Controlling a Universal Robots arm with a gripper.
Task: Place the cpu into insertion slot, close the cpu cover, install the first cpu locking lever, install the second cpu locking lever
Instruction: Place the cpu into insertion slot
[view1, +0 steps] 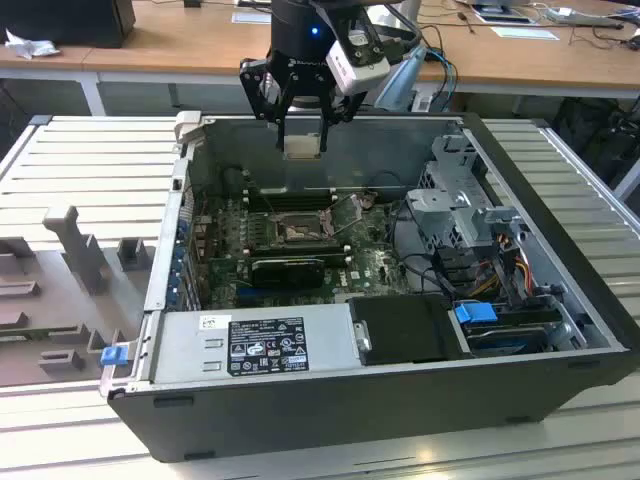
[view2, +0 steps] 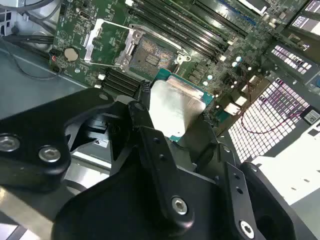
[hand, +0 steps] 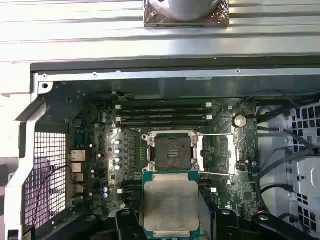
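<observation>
tool (view1: 302, 140): black links | silver screws (view2: 178, 205) | blue light (view1: 313, 31) | white box (view1: 357, 60)

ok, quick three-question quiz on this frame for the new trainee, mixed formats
1. What is the gripper shut on?
2. True or false: the cpu is seated in the insertion slot.
3. The cpu cover is: A) shut over the slot; B) swung open beside the slot; C) detached and held by the gripper.

Key:
1. The cpu.
2. False: the gripper holds it in the air and the slot's contact field is bare.
3. B.
</observation>
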